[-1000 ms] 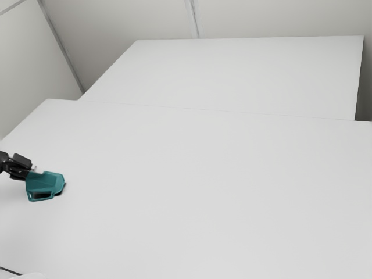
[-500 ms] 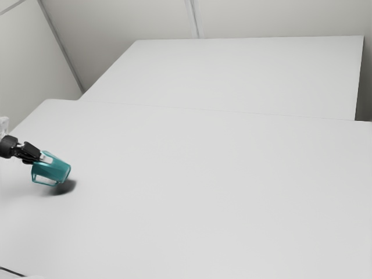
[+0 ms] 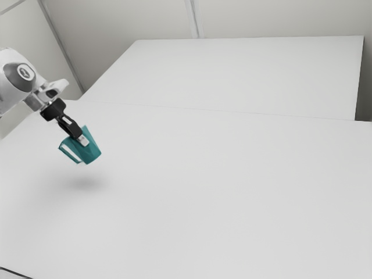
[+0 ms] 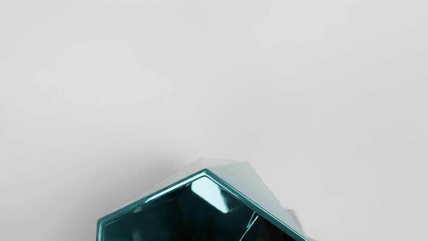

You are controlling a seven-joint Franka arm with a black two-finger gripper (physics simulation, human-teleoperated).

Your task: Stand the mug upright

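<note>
Off the table, the gripper (image 3: pixel 82 139) is shut on the teal mug (image 3: pixel 89 153), at the exterior view's left. The mug hangs tilted, its mouth toward the hand and its base pointing down toward the exterior view's right. Its handle (image 3: pixel 70 154) sticks out on the exterior view's left side. Seen from the wrist, the mug (image 4: pixel 205 172) shows an angular rim and a dark, shiny inside; part of it is cut off by the picture's edge.
The white table (image 3: pixel 221 192) stretches out below the mug, with a soft shadow under it. Another white surface (image 3: pixel 244 75) lies behind. A dark cable (image 3: pixel 16 273) runs at the exterior view's lower left corner.
The gripper and mug have risen from the table and moved toward the exterior view's right. The mug has tipped, its base now lower, and more of the arm has come into the exterior view.
</note>
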